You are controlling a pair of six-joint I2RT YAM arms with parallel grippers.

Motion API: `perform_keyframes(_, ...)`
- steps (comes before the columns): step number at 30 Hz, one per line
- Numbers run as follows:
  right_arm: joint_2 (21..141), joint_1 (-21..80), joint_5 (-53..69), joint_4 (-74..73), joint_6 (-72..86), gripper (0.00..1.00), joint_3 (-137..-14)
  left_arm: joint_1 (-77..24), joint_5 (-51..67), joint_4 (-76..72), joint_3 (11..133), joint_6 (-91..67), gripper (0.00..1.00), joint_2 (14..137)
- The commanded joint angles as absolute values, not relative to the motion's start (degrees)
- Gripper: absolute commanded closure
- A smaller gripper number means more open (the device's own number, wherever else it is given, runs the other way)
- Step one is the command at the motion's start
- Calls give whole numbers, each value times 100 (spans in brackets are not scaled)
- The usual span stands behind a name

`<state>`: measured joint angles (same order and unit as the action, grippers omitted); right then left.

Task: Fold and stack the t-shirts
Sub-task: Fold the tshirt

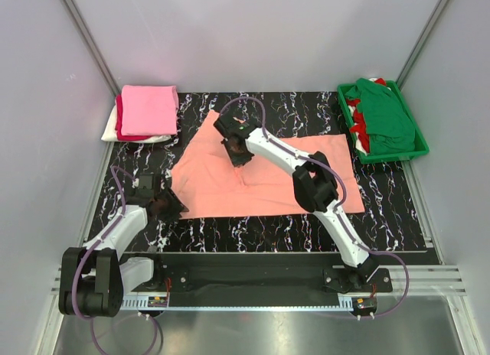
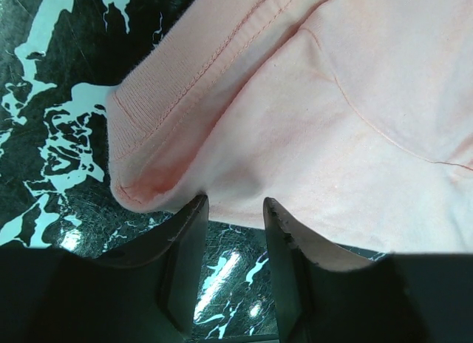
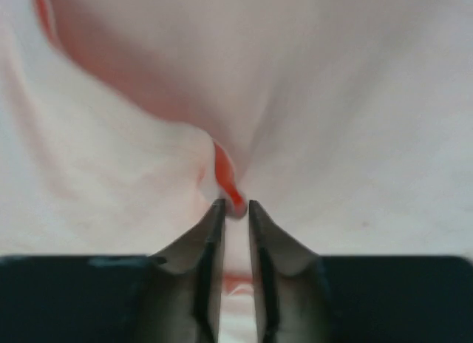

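Observation:
A salmon-peach t-shirt [image 1: 260, 179] lies spread flat across the middle of the black marbled table. My right gripper [image 1: 239, 154] reaches over its upper left part and is opening around a small raised fold of that cloth [image 3: 230, 182], which puckers up between the tips of the right gripper [image 3: 236, 206]. My left gripper [image 1: 174, 206] sits low at the shirt's near left corner. In the left wrist view the left gripper [image 2: 235, 204] is open, its tips at the shirt's edge [image 2: 332, 99] beside a ribbed hem [image 2: 170, 92], with bare table between the fingers.
A folded stack [image 1: 149, 110] with a bright pink t-shirt on top, red and white beneath, rests at the back left. A green plastic tray [image 1: 390, 157] at the back right holds a dark green t-shirt [image 1: 387, 114] and a red one [image 1: 358, 122]. Grey walls enclose the table.

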<state>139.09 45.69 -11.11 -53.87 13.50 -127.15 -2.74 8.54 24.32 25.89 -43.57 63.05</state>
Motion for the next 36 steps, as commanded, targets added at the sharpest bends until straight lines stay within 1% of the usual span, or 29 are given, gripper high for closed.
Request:
perform_keyframes(1,14219,4386,-809,-5369,1354,70,-13191,-281,633,2461,2531,-4315,58,6354)
perform_keyframes(2,14290,4281,-800,-5414,1380,42,-13297,-281,633,2461,2531,-4315,58,6363)
perform_keyframes(3,14352,4228,-791,-5458,1389,35,-13402,-281,650,2452,2549,-4315,58,6372)
perform_keyframes(4,14413,4184,-782,-5502,1406,31,-13569,-281,676,2461,2549,-4315,58,6381)
perform_keyframes(6,14405,4000,-774,-5519,1432,26,-13693,-281,703,2470,2575,-4324,58,6355)
perform_keyframes(9,14134,3745,-782,-5537,1573,25,-13650,-281,712,2619,2715,-4298,54,6197)
perform_keyframes(10,13811,3527,-791,-5502,1643,25,-13336,-281,703,2758,2872,-4272,53,6101)
perform_keyframes(11,13608,3420,-774,-5476,1774,25,-13098,-281,686,2838,2970,-4228,49,6039)
perform_keyframes(12,13362,3297,-782,-5389,1854,25,-12774,-281,633,2926,3093,-4141,47,5995)
perform_keyframes(13,12759,3104,-791,-5135,2020,25,-11953,-281,607,3049,3207,-4096,44,5907)
perform_keyframes(15,12071,2945,-712,-4739,2162,25,-10974,-281,571,3111,3550,-3982,37,5845)
perform_keyframes(16,11432,2883,-651,-4398,2214,24,-10090,-281,589,3050,3638,-3947,35,5827)
perform_keyframes(18,10892,2769,-694,-4254,2364,24,-9381,-281,781,2875,3849,-3868,31,5914)
perform_keyframes(19,10481,2734,-677,-4176,2469,24,-8778,-281,861,2674,3928,-3841,31,6133)
perform_keyframes(21,10127,2620,-598,-4070,2566,24,-8203,-281,1045,2514,4182,-3823,31,6458)
perform_keyframes(22,9864,2584,-511,-3913,2610,24,-7661,-299,1072,2418,4262,-3815,31,6843)
perform_keyframes(24,9695,2401,-440,-3771,2750,24,-7192,-316,1160,2321,4437,-3797,31,7240)
perform_keyframes(25,9599,2347,-344,-3640,2786,24,-6807,-316,1195,2242,4473,-3779,32,7634)
perform_keyframes(31,9720,2250,-150,-3130,2918,26,-5925,-360,1433,2056,4518,-3674,34,8884)
perform_keyframes(36,9712,2259,-26,-2910,3120,27,-5380,-369,1406,2021,4017,-3744,34,8825)
